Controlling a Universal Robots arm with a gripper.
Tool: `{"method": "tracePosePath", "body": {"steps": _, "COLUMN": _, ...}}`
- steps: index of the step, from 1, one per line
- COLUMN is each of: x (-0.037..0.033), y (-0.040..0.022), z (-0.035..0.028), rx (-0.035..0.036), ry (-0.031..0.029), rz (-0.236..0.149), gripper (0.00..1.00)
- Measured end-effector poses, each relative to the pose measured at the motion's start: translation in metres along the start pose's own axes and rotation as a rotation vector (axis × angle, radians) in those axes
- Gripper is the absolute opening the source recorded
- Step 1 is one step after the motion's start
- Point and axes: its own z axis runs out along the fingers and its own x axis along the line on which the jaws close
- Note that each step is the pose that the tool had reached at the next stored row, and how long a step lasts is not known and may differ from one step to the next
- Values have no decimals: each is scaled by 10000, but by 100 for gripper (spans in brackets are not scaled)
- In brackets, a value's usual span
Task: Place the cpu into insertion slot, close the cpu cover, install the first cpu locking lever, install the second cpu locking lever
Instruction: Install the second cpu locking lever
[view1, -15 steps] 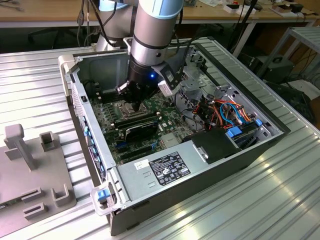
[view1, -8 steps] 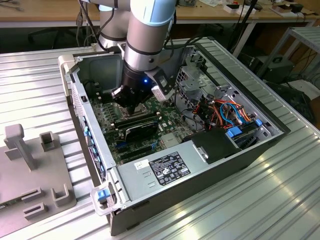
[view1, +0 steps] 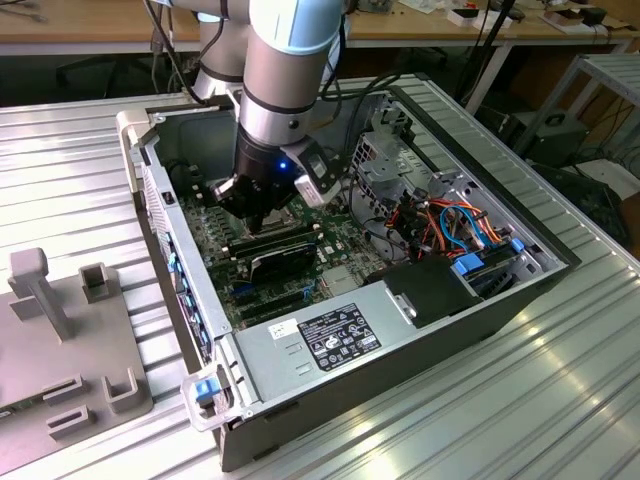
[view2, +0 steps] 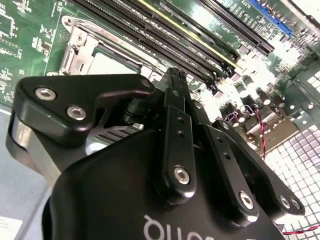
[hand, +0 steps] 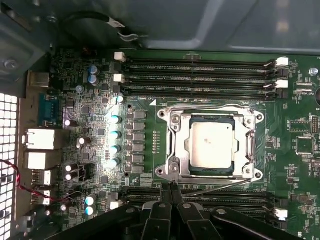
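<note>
1. Jaws pressed together, fingertips meeting with nothing between them, as seen in both wrist views.
2. Exterior view: arm (view1: 285, 60) reaching down into an open computer case (view1: 420, 330) lying on a ribbed metal table (view1: 560, 400). Gripper (view1: 262, 215) low over the green motherboard (view1: 225, 265), toward the case's far left part. Black memory sticks (view1: 280, 245) just beside the gripper, on its near side. Labelled power supply (view1: 335, 340) along the near wall; orange and blue cables (view1: 465, 225) at the exterior view's right. Grey fixture (view1: 60, 340) on the table at the exterior view's left, well apart from the case.
3. First wrist view: cpu (hand: 211, 145) seated flat in the slot (hand: 181, 172), silvery top up. Cover (hand: 177, 145) folded down over the cpu, framing it. Thin wire lever (hand: 200, 108) running along one side of the socket, another lever (hand: 220, 186) angled along the opposite side, next to the fingertips (hand: 167, 192). Gripper (hand: 170, 192) just beside the socket edge; contact with the lever cannot be told. Long black slots (hand: 200, 75) on both sides of the socket.
4. Second wrist view: fingers (view2: 176, 100) shut, tip close above the board near the socket frame (view2: 82, 45); long slots (view2: 165, 35) beyond.
</note>
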Motion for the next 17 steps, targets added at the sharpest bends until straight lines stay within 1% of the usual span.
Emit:
{"method": "tracePosePath", "body": {"steps": 1, "x": -15, "y": -9, "z": -2, "rx": 0, "ry": 5, "rz": 5, "gripper": 11}}
{"method": "tracePosePath", "body": {"steps": 2, "x": -57, "y": -13, "z": -2, "rx": -1, "ry": 0, "rz": 8, "gripper": 11}}
{"method": "tracePosePath", "body": {"steps": 3, "x": -86, "y": -15, "z": -3, "rx": -1, "ry": 2, "rz": 9, "gripper": 11}}
{"method": "tracePosePath", "body": {"steps": 4, "x": -105, "y": -21, "z": -3, "rx": -1, "ry": 0, "rz": 13, "gripper": 11}}
{"method": "tracePosePath", "body": {"steps": 5, "x": -107, "y": -39, "z": -3, "rx": -3, "ry": -1, "rz": 18, "gripper": 11}}
{"method": "tracePosePath", "body": {"steps": 7, "x": -105, "y": -72, "z": -4, "rx": -2, "ry": 0, "rz": 18, "gripper": 11}}
{"method": "tracePosePath", "body": {"steps": 9, "x": -98, "y": -85, "z": 1, "rx": -2, "ry": 0, "rz": 19, "gripper": 11}}
{"method": "tracePosePath", "body": {"steps": 10, "x": -93, "y": -85, "z": 6, "rx": -2, "ry": -1, "rz": 20, "gripper": 11}}
{"method": "tracePosePath", "body": {"steps": 12, "x": -32, "y": -85, "z": 21, "rx": -1, "ry": 0, "rz": 17, "gripper": 11}}
{"method": "tracePosePath", "body": {"steps": 14, "x": 3, "y": -84, "z": 35, "rx": -1, "ry": 0, "rz": 18, "gripper": 11}}
{"method": "tracePosePath", "body": {"steps": 17, "x": 5, "y": -71, "z": 53, "rx": 0, "ry": 1, "rz": 20, "gripper": 11}}
